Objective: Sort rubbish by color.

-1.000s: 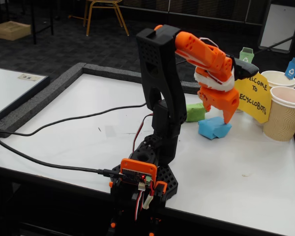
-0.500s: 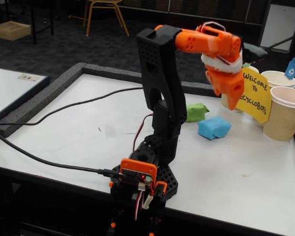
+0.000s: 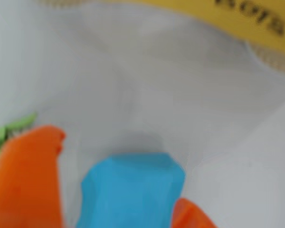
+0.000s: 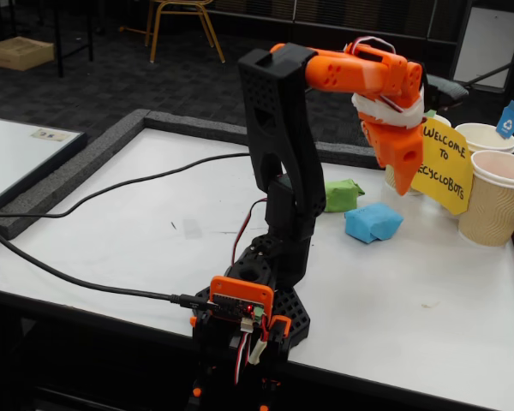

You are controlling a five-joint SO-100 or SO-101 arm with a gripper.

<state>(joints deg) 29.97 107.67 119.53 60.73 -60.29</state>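
The blue lump (image 3: 133, 194) lies on the white table, seen between my orange fingers (image 3: 23, 175) in the blurred wrist view. In the fixed view the blue lump (image 4: 373, 221) lies right of the arm, with the green lump (image 4: 343, 194) just behind it. The green lump also shows at the left edge of the wrist view (image 3: 9, 130). My gripper (image 4: 401, 180) points down, hovering a little above and to the right of the blue lump. My gripper (image 3: 118, 171) is open and holds nothing. The orange lump is out of view.
A yellow welcome sign (image 4: 441, 163) stands right behind the gripper and shows at the top of the wrist view (image 3: 228, 14). Two beige ribbed cups stand at the right: one with an orange tag (image 4: 497, 201), one with a blue tag (image 4: 484, 137). Black cables (image 4: 111, 193) cross the table's left.
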